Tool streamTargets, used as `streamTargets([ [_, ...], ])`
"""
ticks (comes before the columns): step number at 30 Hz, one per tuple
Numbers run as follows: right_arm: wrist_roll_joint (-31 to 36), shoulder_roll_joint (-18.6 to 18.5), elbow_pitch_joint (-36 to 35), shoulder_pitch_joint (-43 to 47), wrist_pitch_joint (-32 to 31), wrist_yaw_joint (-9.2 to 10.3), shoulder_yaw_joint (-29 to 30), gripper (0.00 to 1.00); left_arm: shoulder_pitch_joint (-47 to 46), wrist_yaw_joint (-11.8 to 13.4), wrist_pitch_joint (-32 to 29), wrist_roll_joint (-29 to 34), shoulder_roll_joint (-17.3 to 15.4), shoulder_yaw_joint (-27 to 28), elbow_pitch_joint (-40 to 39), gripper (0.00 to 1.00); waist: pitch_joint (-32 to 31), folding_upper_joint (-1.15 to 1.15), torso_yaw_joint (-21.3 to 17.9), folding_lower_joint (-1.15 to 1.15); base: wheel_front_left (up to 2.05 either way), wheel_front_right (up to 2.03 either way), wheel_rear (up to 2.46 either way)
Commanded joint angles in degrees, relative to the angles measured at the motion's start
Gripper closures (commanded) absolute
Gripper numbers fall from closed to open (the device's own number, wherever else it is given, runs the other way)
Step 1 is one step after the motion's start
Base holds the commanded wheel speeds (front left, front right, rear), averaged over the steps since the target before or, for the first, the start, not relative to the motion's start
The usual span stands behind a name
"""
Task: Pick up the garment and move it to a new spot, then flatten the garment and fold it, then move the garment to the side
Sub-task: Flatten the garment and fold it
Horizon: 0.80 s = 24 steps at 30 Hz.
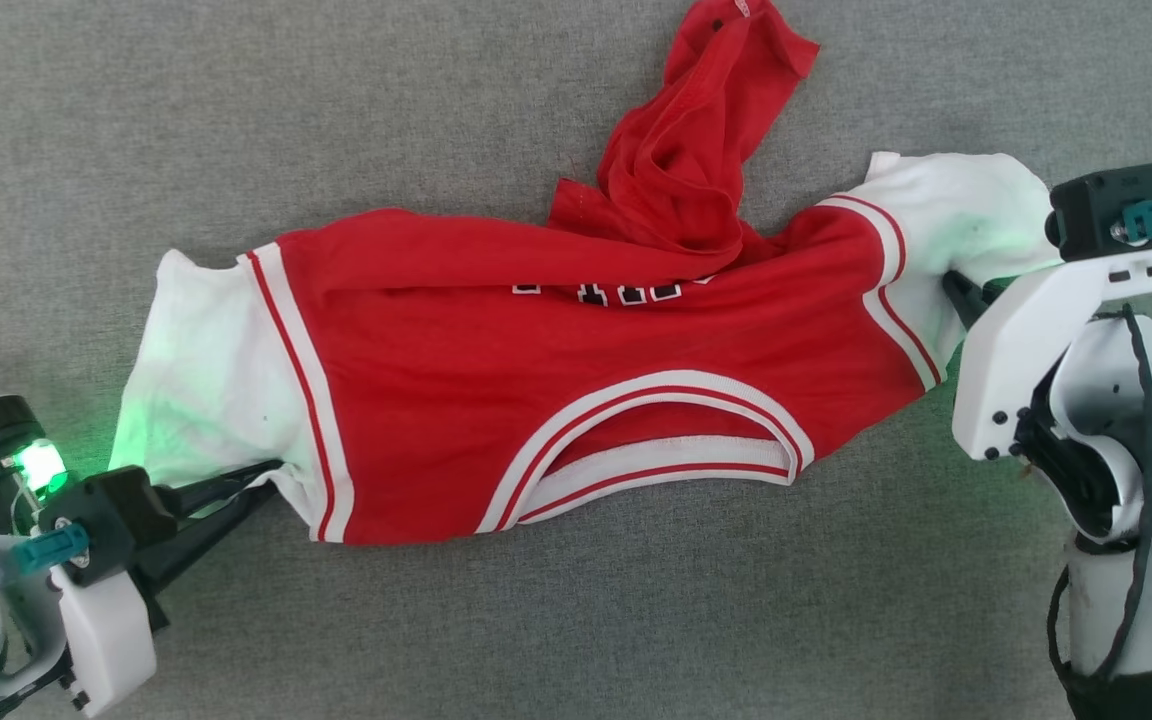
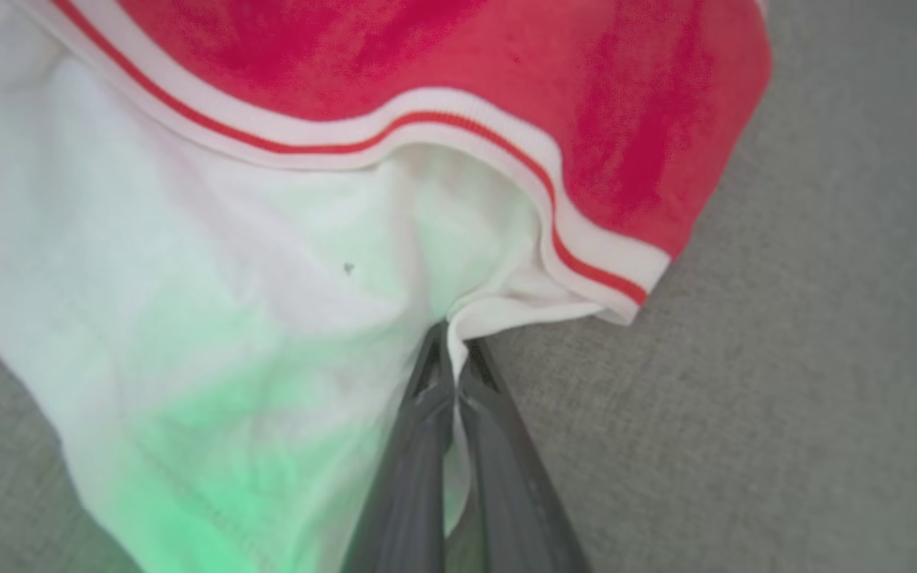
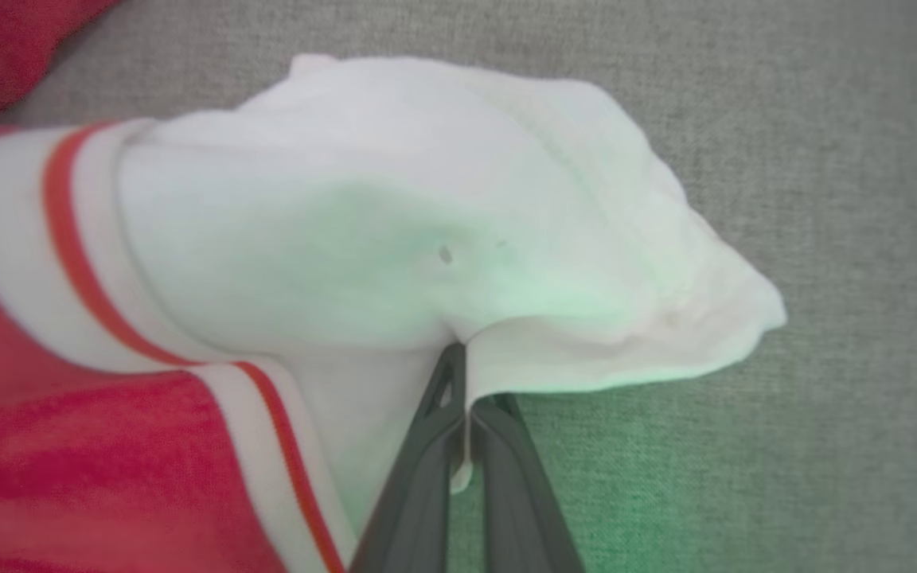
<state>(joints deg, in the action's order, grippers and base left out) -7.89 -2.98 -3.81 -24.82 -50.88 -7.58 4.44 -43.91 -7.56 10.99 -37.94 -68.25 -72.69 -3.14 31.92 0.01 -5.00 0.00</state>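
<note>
Plainly, the widest thing here is the grey woven surface, matte and finely grained, and the garment lies across its middle, stretched sideways between the two arms. Its red body is soft, thin knit. The near half lies fairly smooth, while the far part is bunched into a crumpled red heap that folds over the black lettering and hides most of it.

The white sleeves are limp and creased. The left sleeve is caught at its lower edge by the left gripper, whose dark fingers are pressed together on a fold of white cloth. The right gripper pinches the right sleeve the same way. Ribbed red-and-white bands edge the sleeve seams and the curved neckline.

This looks like the flattening step, with the shirt held by both sleeves. The next move likely calls for even tension and a drag toward the robot so the heap unrolls, since the loose knit would wrinkle easily.
</note>
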Motion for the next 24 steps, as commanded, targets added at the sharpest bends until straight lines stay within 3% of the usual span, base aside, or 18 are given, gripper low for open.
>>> streamTargets([
  [1,0.16,0.00,1.35,2.20,-0.06,0.14,0.23,1.00,0.08,0.15,-0.32,-0.57,2.22,-1.13,1.09,1.00,-0.62,-0.01,0.16,0.00,0.00,0.00,0.00],
  [10,-7.20,0.01,-8.51,2.90,4.05,0.13,2.82,1.00,-5.26,0.16,4.17,-13.32,3.42,-0.68,3.29,1.00,-5.55,-0.01,1.94,0.00,0.00,0.00,0.00],
  [15,-13.01,0.01,-14.31,1.83,4.62,0.09,5.82,1.00,-8.02,0.16,4.24,-20.61,4.55,3.66,2.23,1.00,-7.69,-0.01,3.57,0.00,0.00,0.00,0.00],
  [24,-20.51,0.04,-9.93,-7.46,9.04,0.08,8.42,1.00,-9.98,0.15,4.26,-28.30,6.85,13.92,3.39,1.00,-7.37,-0.01,4.74,0.00,0.00,0.00,0.00],
])
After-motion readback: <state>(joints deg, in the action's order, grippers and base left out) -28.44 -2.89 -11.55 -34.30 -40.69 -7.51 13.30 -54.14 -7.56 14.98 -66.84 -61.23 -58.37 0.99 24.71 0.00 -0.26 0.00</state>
